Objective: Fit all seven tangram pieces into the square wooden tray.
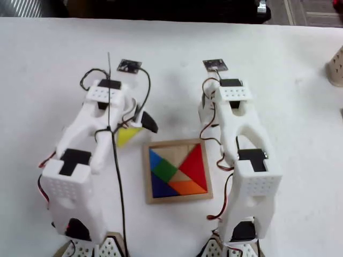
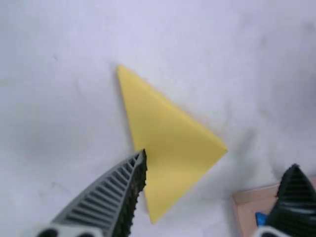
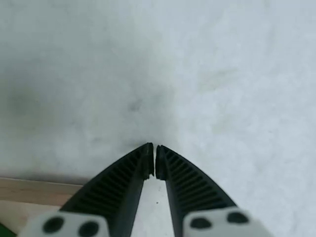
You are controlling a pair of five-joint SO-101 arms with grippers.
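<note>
A yellow triangle lies flat on the white table just off the far left corner of the square wooden tray. My left gripper is open and straddles the yellow triangle; one ribbed finger touches its edge, while the other stands apart near the tray corner. Inside the tray are a blue, a green, a red, an orange and a dark blue piece, with bare wood along the far side. My right gripper is shut, empty, over the table beside the tray edge.
Two small black circuit boards are mounted at the tips of the arms. A beige perforated object stands at the far right edge. Cables hang along both arms.
</note>
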